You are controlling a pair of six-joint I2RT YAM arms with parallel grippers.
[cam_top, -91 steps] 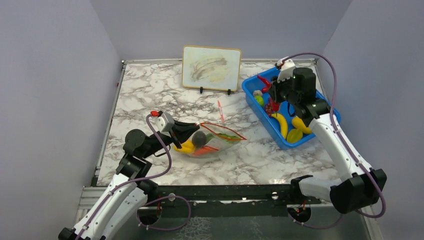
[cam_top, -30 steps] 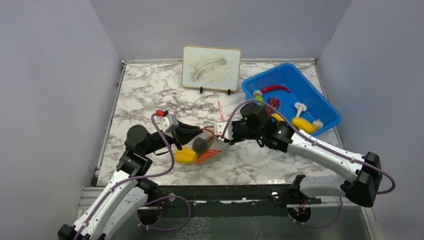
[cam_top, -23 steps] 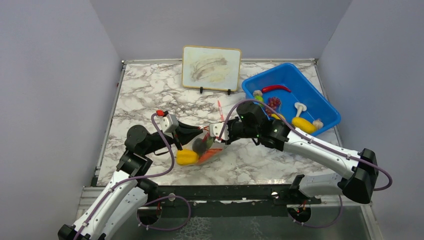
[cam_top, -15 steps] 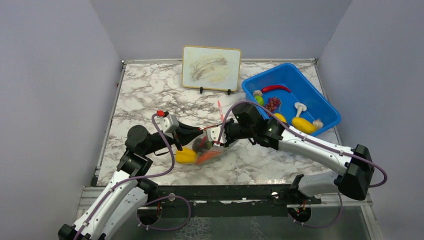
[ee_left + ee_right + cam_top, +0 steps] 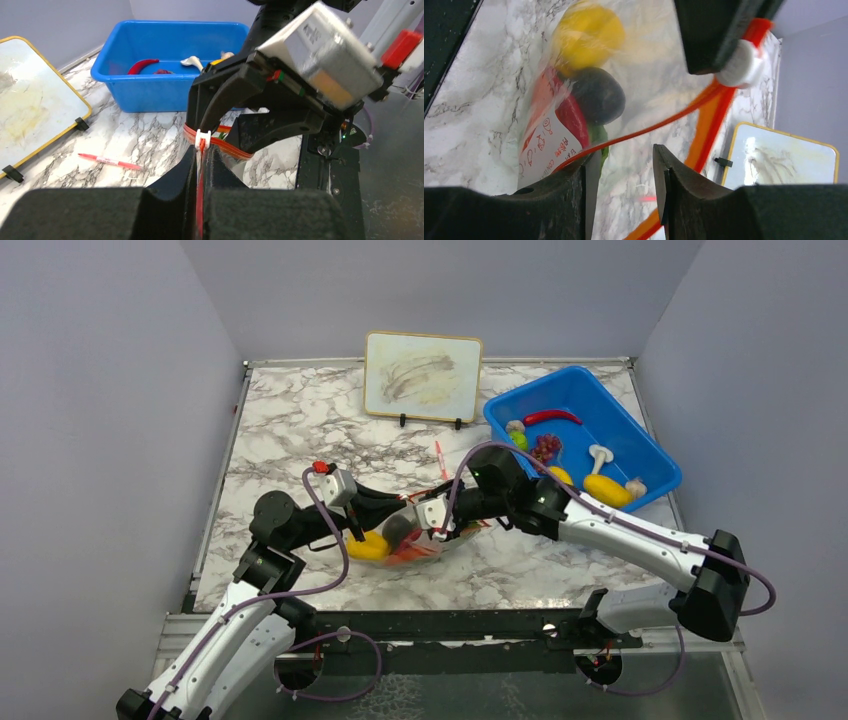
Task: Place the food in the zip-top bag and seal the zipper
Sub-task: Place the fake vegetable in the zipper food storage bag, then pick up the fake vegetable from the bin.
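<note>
The zip-top bag (image 5: 425, 548) lies on the marble near the front left. Through its clear wall I see a yellow pepper (image 5: 586, 35), a dark round piece (image 5: 599, 95), a red piece (image 5: 571, 117) and something green (image 5: 599, 142). My left gripper (image 5: 202, 152) is shut on the zipper (image 5: 225, 145), just below its white slider (image 5: 202, 136). At the bag's mouth my right gripper (image 5: 624, 170) is open, and nothing sits between its fingers. One zipper lip (image 5: 664, 122) crosses just ahead of its fingertips. From above, the left gripper (image 5: 392, 508) and the right gripper (image 5: 432, 520) nearly meet.
A blue bin (image 5: 590, 390) at the back right holds more food: a red chili (image 5: 550, 417), a white mushroom (image 5: 598, 453) and a yellow piece (image 5: 606, 488). A whiteboard (image 5: 422, 377) stands at the back. A red-and-white pen (image 5: 439, 455) lies behind the bag.
My right arm came from the blue bin, pushed left into the bag's mouth, and its jaws parted. The left gripper kept its grip as the bag shifted slightly.
</note>
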